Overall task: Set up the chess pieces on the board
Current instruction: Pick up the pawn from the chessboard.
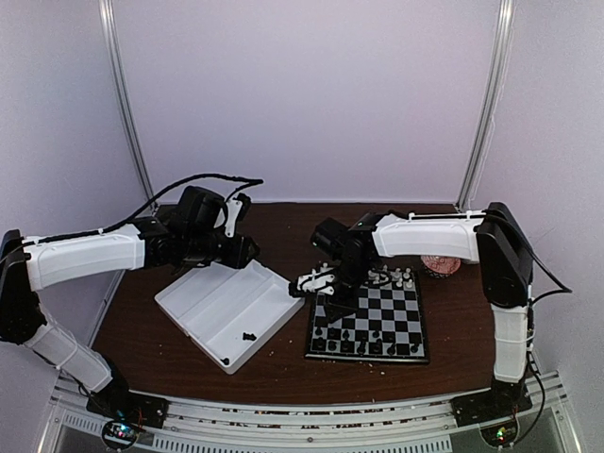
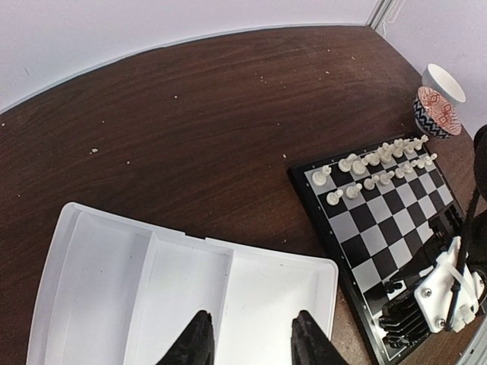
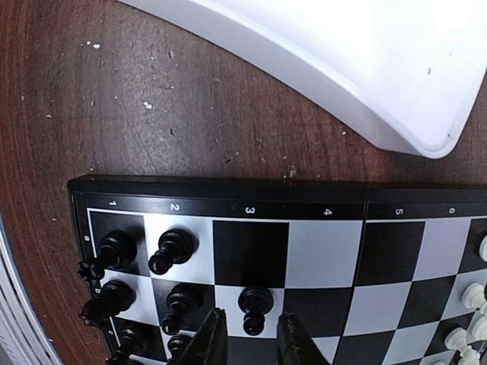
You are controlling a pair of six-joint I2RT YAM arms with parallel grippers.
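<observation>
Between the parted right jaws 1 black pawn (image 3: pixel 256 304) stands on the board (image 3: pixel 323 251); left jaws gape over the tray (image 2: pixel 91 266).

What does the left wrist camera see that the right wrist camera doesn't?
Only the left wrist view shows the patterned cup beyond the board, the tray's divider walls, and the left gripper, open above the tray. Only the right wrist view shows the numbers along the board's border and a close look at the black chess pieces, which the left view barely catches. Both show the board, the tray, the brown table, the right gripper and the white pieces, though only a few sit at the right view's edge.
</observation>
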